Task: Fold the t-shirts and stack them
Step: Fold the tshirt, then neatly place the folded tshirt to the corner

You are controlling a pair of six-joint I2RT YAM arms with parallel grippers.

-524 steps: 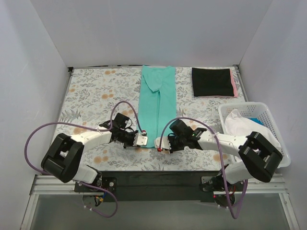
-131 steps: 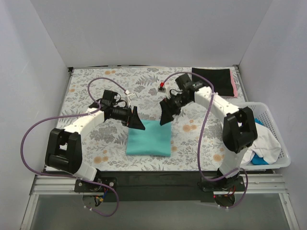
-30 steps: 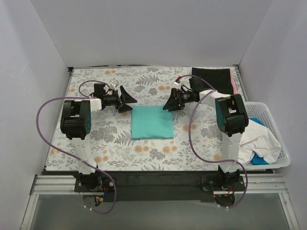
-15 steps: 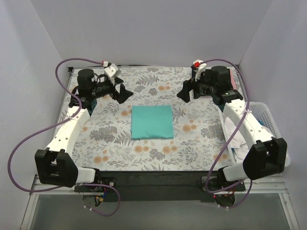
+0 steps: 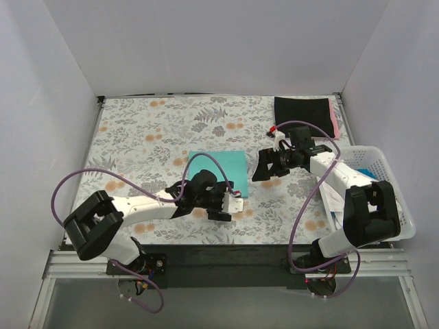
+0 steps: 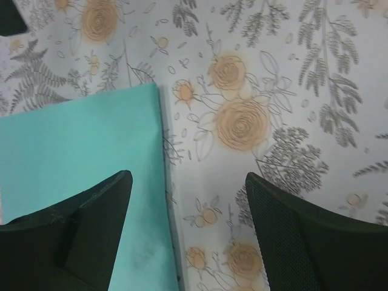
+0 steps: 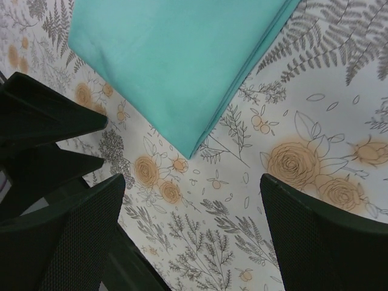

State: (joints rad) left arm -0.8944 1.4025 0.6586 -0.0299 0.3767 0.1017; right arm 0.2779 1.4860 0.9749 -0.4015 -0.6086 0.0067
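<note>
A teal-green t-shirt (image 5: pixel 214 164), folded to a flat rectangle, lies mid-table. My left gripper (image 5: pixel 230 203) hovers open over its near right corner. In the left wrist view the shirt's right edge (image 6: pixel 79 145) runs between my left gripper's (image 6: pixel 188 236) wide-apart fingers, nothing gripped. My right gripper (image 5: pixel 263 168) stands open just right of the shirt. From the right wrist the teal-green shirt (image 7: pixel 182 60) lies ahead, and only floral cloth shows between my right gripper's (image 7: pixel 191 233) fingers. A folded black t-shirt (image 5: pixel 302 116) rests on a pink one (image 5: pixel 335 118) at the far right.
A white lattice basket (image 5: pixel 360 150) stands at the right edge with white cloth (image 5: pixel 394 195) and blue cloth (image 5: pixel 365 173) in it. The grey-and-orange floral cloth (image 5: pixel 137 137) covers the table. White walls close in the left, back and right sides.
Both arms have come down from high at the back. The left gripper now sits at the teal-green shirt's near right corner, the right gripper beside its right edge. The shirt was a long strip earlier and is now folded short.
</note>
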